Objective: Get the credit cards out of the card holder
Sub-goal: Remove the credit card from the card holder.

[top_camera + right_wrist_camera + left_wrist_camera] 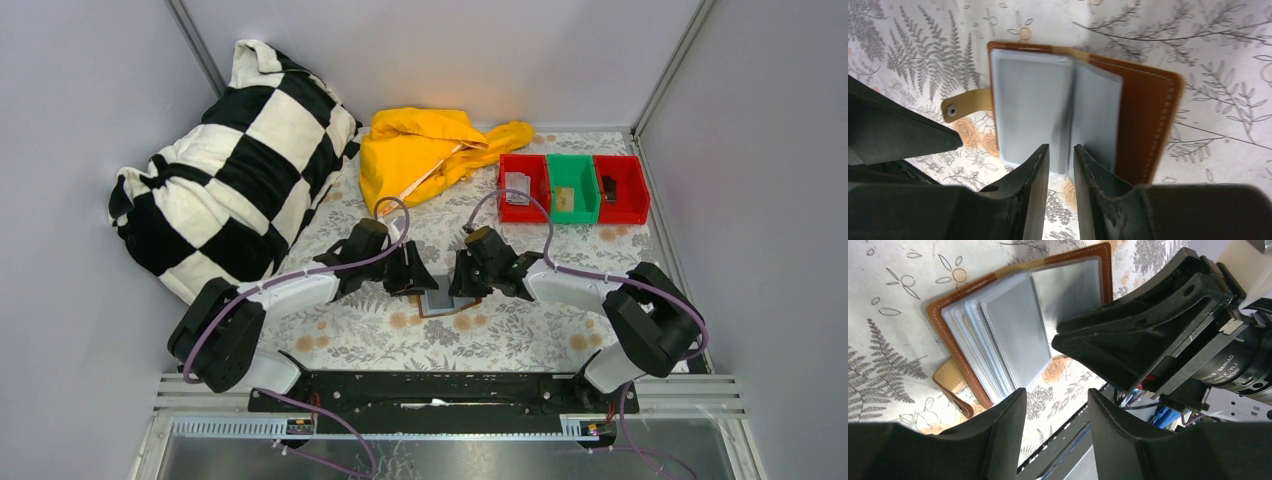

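The top camera sits high above and behind the arm bases and looks down on the whole desk (520, 345). Each wrist camera looks past its own fingers, the left fingers (998, 440) and the right fingers (1033, 200), very near to the desk. Both wrist views share the open card holder (1013, 335), seen from opposite sides; the top view shows it too, small.
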